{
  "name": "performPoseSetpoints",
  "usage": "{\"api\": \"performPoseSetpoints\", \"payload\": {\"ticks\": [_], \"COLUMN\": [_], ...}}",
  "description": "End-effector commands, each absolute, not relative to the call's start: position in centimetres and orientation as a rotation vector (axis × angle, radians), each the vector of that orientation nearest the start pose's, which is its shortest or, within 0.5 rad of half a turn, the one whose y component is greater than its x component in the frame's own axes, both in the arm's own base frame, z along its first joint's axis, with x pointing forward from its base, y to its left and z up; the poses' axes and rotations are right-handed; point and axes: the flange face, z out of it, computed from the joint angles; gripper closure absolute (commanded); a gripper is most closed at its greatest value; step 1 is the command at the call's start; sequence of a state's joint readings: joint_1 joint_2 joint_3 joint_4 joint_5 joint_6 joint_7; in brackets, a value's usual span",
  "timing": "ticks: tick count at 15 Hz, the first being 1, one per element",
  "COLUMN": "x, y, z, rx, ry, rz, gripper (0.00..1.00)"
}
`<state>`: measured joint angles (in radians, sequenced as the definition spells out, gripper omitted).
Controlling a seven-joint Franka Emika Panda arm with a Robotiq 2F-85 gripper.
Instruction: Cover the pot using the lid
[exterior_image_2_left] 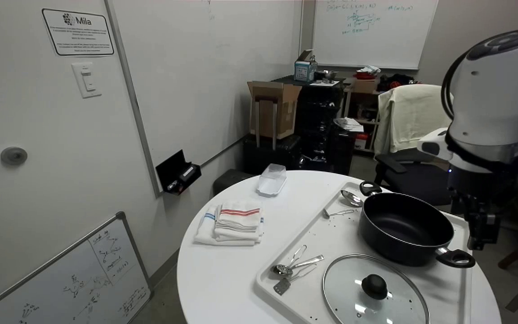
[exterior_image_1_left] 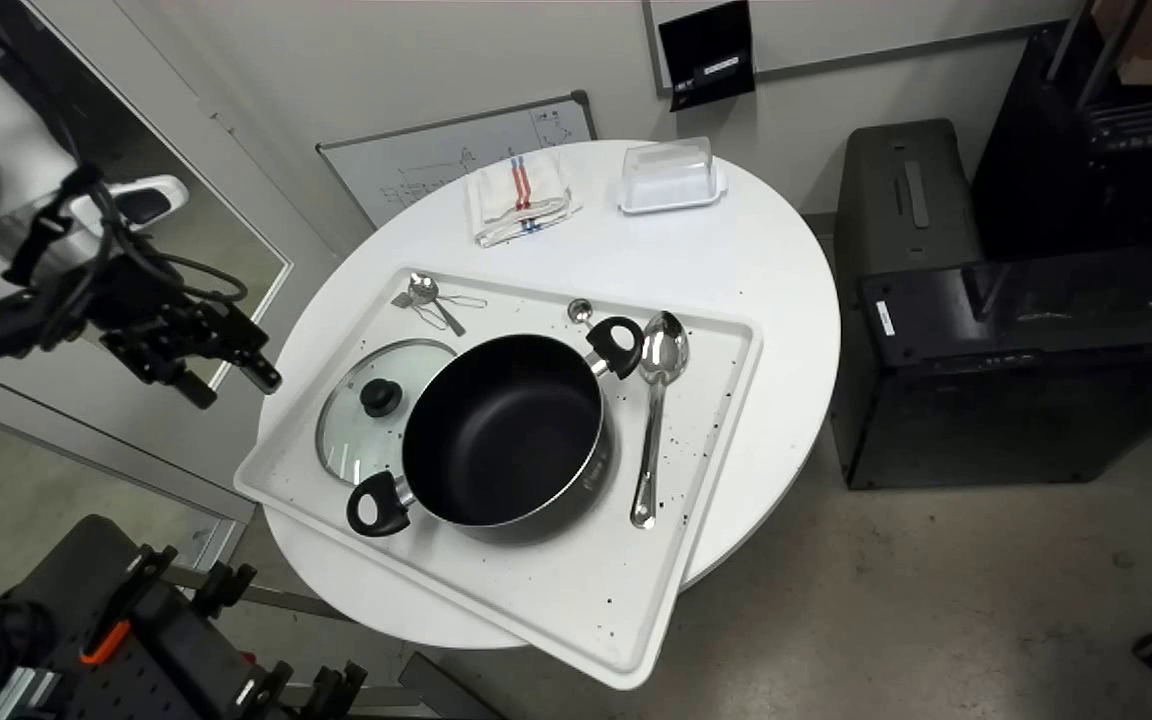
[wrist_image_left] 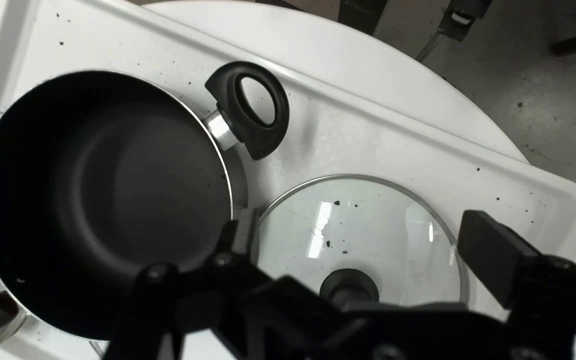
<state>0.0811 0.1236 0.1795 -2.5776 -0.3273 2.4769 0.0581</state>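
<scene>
Glass lid beside uncovered pot is yet to be lifted; its knob should next be clasped by the spread-fingered gripper.

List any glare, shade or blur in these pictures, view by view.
Wrist view: bright glare streaks on the lid, deep shade inside the pot, the gripper near-black and slightly soft; in an exterior view, white glints around the knob; in an exterior view, highlights on the big spoon.
</scene>
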Motion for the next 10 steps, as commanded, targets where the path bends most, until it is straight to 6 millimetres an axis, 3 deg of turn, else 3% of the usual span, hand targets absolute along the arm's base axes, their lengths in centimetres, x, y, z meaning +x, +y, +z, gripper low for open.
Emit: {"api": "performPoseSetpoints", "payload": {"ticks": [1, 10], "x": [43.0, 46.1], "y": [11.7, 14.4], "z": [16.3, 8.7], "rx": [-3.195, -3.126], "ry": [-0.896, -0.952], "rz": [0.292, 0.290], "gripper": [0.00, 0.00]}}
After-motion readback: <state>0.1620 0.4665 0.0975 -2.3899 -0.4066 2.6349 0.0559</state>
